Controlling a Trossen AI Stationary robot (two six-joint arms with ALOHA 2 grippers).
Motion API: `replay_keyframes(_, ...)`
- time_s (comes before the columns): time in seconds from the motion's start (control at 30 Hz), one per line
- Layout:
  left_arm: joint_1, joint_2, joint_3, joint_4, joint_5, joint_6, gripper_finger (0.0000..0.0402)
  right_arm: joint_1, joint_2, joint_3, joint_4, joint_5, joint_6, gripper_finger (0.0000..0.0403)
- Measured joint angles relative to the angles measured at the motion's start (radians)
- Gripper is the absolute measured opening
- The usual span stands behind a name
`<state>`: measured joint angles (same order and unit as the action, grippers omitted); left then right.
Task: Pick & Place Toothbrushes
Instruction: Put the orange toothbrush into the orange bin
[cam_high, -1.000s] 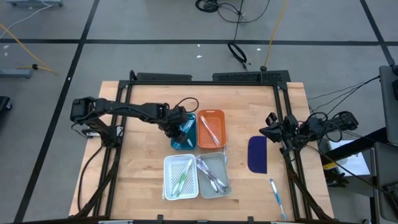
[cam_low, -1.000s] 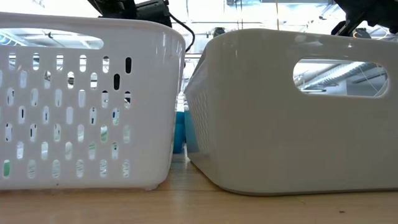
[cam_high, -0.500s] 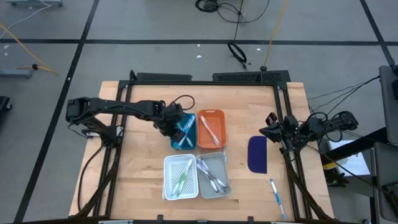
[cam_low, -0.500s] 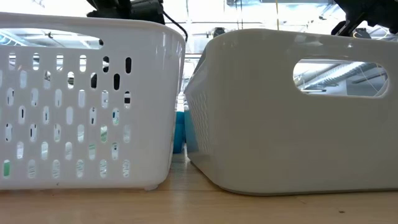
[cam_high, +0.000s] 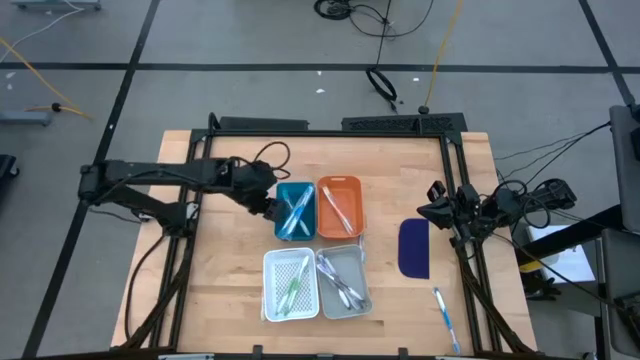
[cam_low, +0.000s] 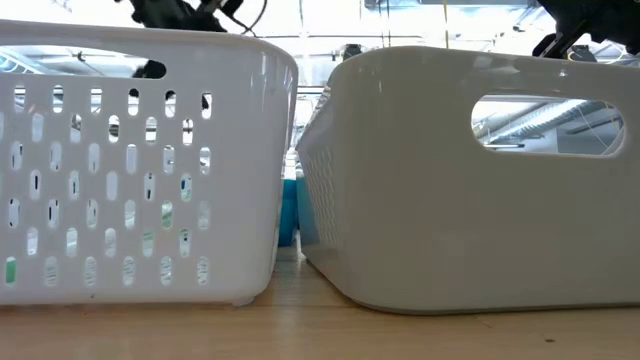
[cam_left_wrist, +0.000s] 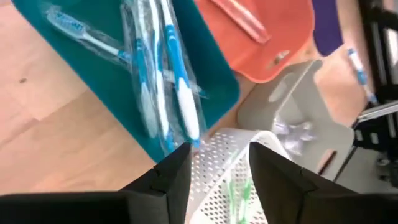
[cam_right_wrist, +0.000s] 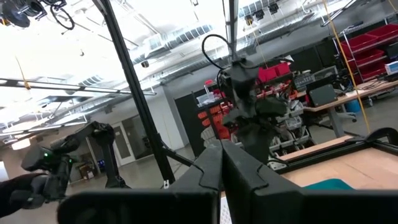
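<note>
Left hand (cam_high: 268, 207) sits just beside the left rim of the teal rectangular plastic tray (cam_high: 281, 232), fingers (cam_left_wrist: 168, 180) parted with nothing between them; in the left wrist view the gap looks past the teal tray toward the white perforated plastic basket (cam_left_wrist: 227, 180). The teal tray holds several light-blue-and-white toothbrushes (cam_high: 297, 210), some in clear wrappers, lying lengthwise and overlapping. Just beside it to the right, the orange rectangular plastic tray (cam_high: 351, 185) carries pale orange brushes (cam_high: 337, 208). Nearer the counter's front edge, the white perforated basket holds green-handled brushes (cam_high: 292, 290), and the grey solid-walled plastic bin (cam_high: 358, 300) next to it holds pale purple ones (cam_high: 340, 283). Further right lies a dark blue oblong pad (cam_high: 414, 247) on the bare light wooden counter (cam_high: 220, 270), and one blue toothbrush (cam_high: 445, 315) lies loose near the front right corner, well apart from all trays. Right hand (cam_high: 438, 208) waits at the counter's right edge, fingers closed on nothing. Judgement: colour sorting is nearly complete and the empty left hand is between picks. The loose blue brush is the only visible one left, and it lies on the right arm's side. To do this step well: lift clear of the teal rim before moving sideways so wrappers are not snagged, approach the brush across its handle at mid-length, and close low against the counter.
</note>
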<state>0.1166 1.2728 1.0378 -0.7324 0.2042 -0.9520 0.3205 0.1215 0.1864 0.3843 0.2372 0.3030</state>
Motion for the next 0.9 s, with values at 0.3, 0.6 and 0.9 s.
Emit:
replay_keyframes(0.3,-0.130,-0.076,0.000,-0.005,-0.068,-0.148,0.0120,0.000,0.000,0.000,0.000,-0.002,0.000,0.0000)
replay_keyframes(0.6,-0.341,-0.077,0.000,-0.127,-0.084,-0.357,0.0090,0.000,0.000,0.000,0.000,-0.003,0.024,0.0000)
replay_keyframes(0.9,-0.543,-0.076,0.000,-0.171,-0.204,-0.589,0.0017,0.000,0.000,0.000,0.000,-0.003,0.028,0.0000)
